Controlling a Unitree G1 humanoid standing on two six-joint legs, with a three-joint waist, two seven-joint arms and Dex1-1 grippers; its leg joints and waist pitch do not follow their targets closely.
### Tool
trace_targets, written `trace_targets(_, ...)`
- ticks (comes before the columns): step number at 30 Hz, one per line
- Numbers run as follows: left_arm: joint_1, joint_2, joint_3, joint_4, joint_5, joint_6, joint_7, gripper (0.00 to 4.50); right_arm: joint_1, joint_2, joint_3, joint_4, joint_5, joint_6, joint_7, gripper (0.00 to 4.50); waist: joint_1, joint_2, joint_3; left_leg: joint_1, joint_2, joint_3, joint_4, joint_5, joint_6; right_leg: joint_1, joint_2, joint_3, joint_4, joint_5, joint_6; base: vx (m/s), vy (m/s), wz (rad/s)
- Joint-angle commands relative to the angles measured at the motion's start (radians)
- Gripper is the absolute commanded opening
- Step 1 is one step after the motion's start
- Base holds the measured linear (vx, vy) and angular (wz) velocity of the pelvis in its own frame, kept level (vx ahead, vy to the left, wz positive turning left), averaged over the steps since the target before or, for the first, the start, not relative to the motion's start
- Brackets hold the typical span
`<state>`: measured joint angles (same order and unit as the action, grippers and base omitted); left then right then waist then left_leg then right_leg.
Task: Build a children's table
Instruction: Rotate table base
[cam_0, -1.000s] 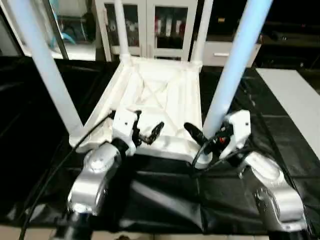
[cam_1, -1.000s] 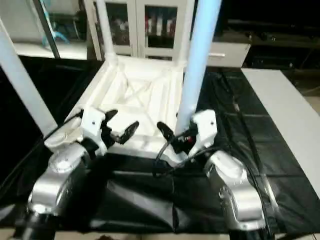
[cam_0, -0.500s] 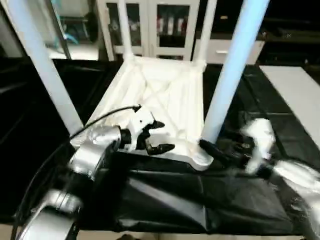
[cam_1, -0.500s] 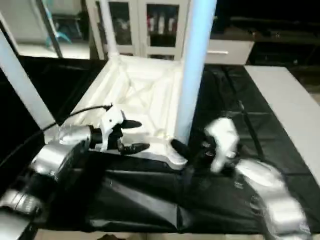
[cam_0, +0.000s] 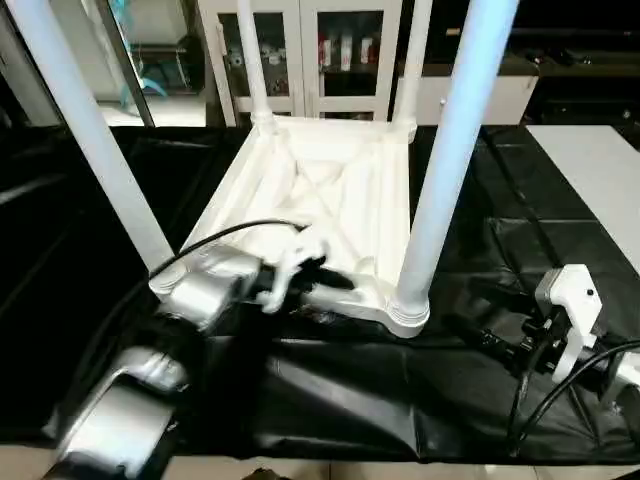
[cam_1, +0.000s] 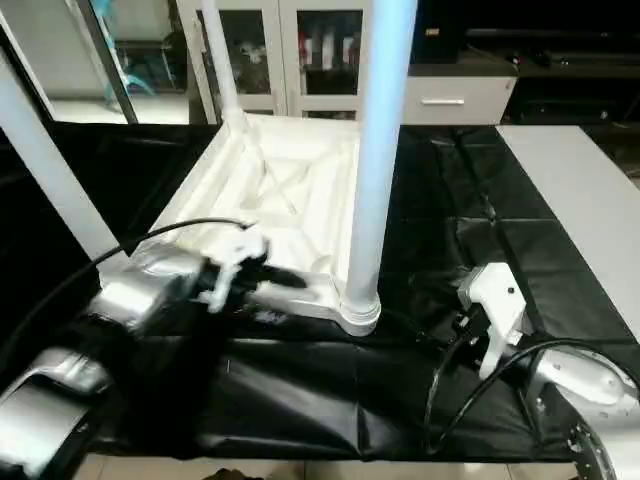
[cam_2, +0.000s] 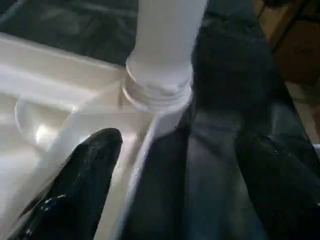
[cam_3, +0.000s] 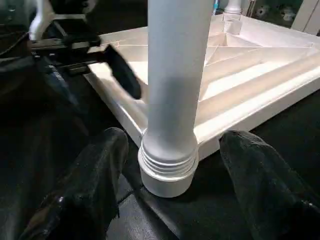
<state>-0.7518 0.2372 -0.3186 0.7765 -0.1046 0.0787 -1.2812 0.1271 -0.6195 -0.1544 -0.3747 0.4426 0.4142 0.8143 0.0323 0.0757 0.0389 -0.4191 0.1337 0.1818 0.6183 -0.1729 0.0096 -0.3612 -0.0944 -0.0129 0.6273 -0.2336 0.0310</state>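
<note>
Fingers of the left gripper (cam_0: 318, 285) stand apart, straddling the near rim of the top (cam_0: 330, 190): one finger over the ribbed underside, the other over the black cloth (cam_0: 330, 390). Nothing is held. The right gripper (cam_0: 478, 335) hangs open too, low over the cloth to the right of the near-right leg (cam_0: 450, 150), apart from it. The top lies upside down on the cloth with four legs standing up from its corner sockets; the near-left leg (cam_0: 95, 140) rises beside the left forearm. A cabinet (cam_0: 320, 50) stands behind.
</note>
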Motion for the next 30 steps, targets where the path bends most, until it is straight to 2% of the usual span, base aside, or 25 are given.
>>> trace_targets(1,-0.011,0.007,-0.008,0.023,0.022,-0.026,0.014,3.68,0.003,-0.010,-0.014,-0.028,0.015,0.013,0.008,3.29,0.000,-0.019,-0.049,0.043,0.090,-0.046,-0.096,-0.372,0.015,0.014,-0.072,0.027,-0.096,-0.208,-0.259,0.000,0.000,0.00)
trace_targets(2,-0.022,0.000,-0.012,0.046,0.034,-0.044,0.024,3.56,0.002,-0.012,-0.012,-0.031,0.016,0.015,0.007,3.29,-0.006,-0.019,-0.049,0.035,0.089,-0.048,-0.099,-0.351,0.024,0.017,-0.069,0.024,-0.092,-0.183,-0.255,0.000,0.000,0.00)
trace_targets(7,-0.068,0.001,-0.066,0.140,0.105,-0.073,0.010,3.26,0.004,-0.036,0.001,-0.043,0.025,0.021,0.028,3.29,-0.003,-0.016,-0.054,0.042,0.089,-0.044,-0.094,-0.326,0.047,0.012,-0.069,0.025,-0.094,-0.138,-0.263,0.000,0.000,0.00)
trace_targets(8,-0.073,0.005,-0.076,0.152,0.118,-0.078,0.002,3.09,0.003,-0.038,0.000,-0.041,0.025,0.021,0.030,3.29,0.000,-0.017,-0.053,0.040,0.091,-0.044,-0.094,-0.311,0.057,0.014,-0.070,0.024,-0.092,-0.112,-0.271,0.000,0.000,0.00)
trace_targets(13,-0.100,-0.002,-0.068,0.228,0.147,-0.123,0.033,2.83,-0.010,-0.043,0.001,-0.036,0.025,0.025,0.029,3.29,0.000,-0.019,-0.056,0.040,0.092,-0.042,-0.092,-0.288,0.076,0.017,-0.070,0.021,-0.086,-0.054,-0.296,0.000,0.000,0.00)
trace_targets(14,-0.105,-0.002,-0.068,0.242,0.151,-0.127,0.036,2.62,-0.012,-0.044,0.003,-0.036,0.026,0.026,0.028,3.29,0.000,-0.020,-0.056,0.041,0.093,-0.042,-0.093,-0.288,0.077,0.016,-0.070,0.021,-0.086,-0.052,-0.296,0.000,0.000,0.00)
trace_targets(22,-0.127,-0.019,-0.057,0.297,0.166,-0.153,0.056,2.02,-0.035,-0.045,0.020,-0.013,0.018,0.019,0.034,3.29,0.002,-0.023,-0.049,0.043,0.094,-0.042,-0.096,-0.333,0.054,0.011,-0.074,0.024,-0.095,-0.157,-0.283,0.000,0.000,0.00)
trace_targets(26,-0.137,-0.028,-0.051,0.319,0.172,-0.170,0.068,1.72,-0.038,-0.046,0.022,-0.011,0.019,0.019,0.034,3.29,0.002,-0.023,-0.050,0.042,0.094,-0.042,-0.097,-0.332,0.051,0.011,-0.074,0.025,-0.095,-0.146,-0.281,0.000,0.000,0.00)
trace_targets(30,-0.145,-0.030,-0.057,0.340,0.191,-0.195,0.082,1.39,-0.040,-0.046,0.023,-0.011,0.019,0.018,0.033,3.29,0.002,-0.024,-0.052,0.041,0.095,-0.042,-0.098,-0.308,0.065,0.013,-0.073,0.023,-0.093,-0.100,-0.284,0.000,0.000,0.00)
